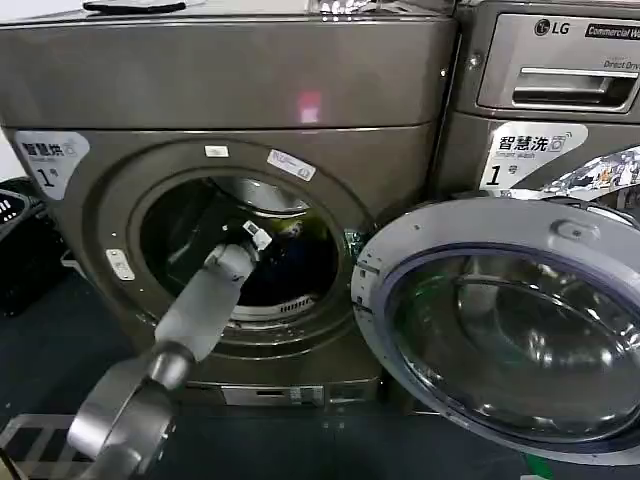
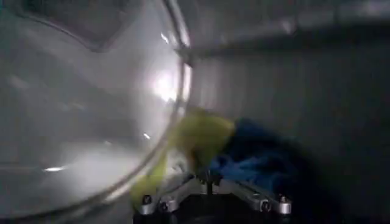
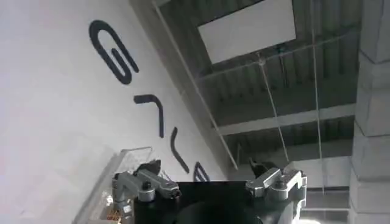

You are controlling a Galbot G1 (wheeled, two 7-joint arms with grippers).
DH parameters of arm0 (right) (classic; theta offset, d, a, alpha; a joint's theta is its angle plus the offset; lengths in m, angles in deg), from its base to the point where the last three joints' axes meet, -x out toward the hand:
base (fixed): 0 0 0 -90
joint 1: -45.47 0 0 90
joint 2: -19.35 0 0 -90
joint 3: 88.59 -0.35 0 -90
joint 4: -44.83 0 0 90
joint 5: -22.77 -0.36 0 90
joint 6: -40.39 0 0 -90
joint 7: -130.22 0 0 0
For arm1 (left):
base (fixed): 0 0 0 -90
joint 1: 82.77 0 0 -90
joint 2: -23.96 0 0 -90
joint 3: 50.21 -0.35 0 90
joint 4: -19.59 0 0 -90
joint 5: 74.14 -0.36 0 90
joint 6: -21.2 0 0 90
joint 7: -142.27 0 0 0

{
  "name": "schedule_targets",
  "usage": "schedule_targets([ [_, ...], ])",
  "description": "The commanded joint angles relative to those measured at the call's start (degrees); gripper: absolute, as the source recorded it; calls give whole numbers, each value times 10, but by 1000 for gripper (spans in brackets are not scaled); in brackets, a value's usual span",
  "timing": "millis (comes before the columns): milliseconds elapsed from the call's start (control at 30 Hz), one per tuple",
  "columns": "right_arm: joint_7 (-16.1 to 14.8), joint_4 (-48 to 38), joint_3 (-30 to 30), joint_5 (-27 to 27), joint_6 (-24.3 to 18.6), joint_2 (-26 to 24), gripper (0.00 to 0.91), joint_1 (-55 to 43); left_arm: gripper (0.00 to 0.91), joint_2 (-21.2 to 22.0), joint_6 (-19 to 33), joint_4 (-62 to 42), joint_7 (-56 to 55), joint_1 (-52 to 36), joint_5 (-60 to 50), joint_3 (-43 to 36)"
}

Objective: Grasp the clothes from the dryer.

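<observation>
Left of centre in the head view stands the dryer (image 1: 230,90), bronze-grey, plain top panel, white "1" label at its upper left. Its grey-rimmed glass door (image 1: 510,330) is swung fully open, lower right of frame, in front of the LG machine (image 1: 555,100) alongside. Left arm (image 1: 200,310) rises from the lower left corner and passes through the round porthole, wrist end inside the dark drum.

Left wrist view, inside the drum: clothes (image 2: 244,152) sit at lower centre, a yellow piece (image 2: 204,137) beside a blue piece (image 2: 262,161), against the ribbed drum wall. Left gripper (image 2: 210,198) at bottom edge, its two metal fingers (image 2: 149,204) closed together; the cloth lies just beyond the fingertips, contact cannot be told. A curved shiny surface fills the upper left.

Right wrist view: right gripper (image 3: 207,189) at the bottom edge, pointing up at a white wall with dark lettering (image 3: 116,55) and a ceiling panel (image 3: 247,30). Fingers parted wide, holding nothing.
</observation>
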Motion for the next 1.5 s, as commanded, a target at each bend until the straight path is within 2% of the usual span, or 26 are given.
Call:
schedule_targets([
  [33,0,1,2,0,-1,0,907,-2,0,5,74,149,-191,59,149,23],
  [433,-2,-2,-2,-1,-9,1,907,-1,0,35,138,156,-337,73,132,88],
  [533,-2,-3,-2,-2,-10,0,907,-2,0,33,144,186,-354,92,128,107],
  [633,-2,-2,-2,-5,-9,0,907,-2,0,30,179,222,-385,121,95,112],
  [800,4,2,-1,-20,-6,-2,907,2,0,29,177,298,-398,193,71,120],
  [900,9,-1,-1,-11,-2,-3,907,5,0,32,170,313,-398,214,71,121],
  [1233,20,-13,-18,-18,-8,-5,907,18,0,37,165,323,-397,229,65,120],
  [1500,15,-14,-20,-18,-10,-6,907,19,0,34,150,326,-369,227,64,119],
])
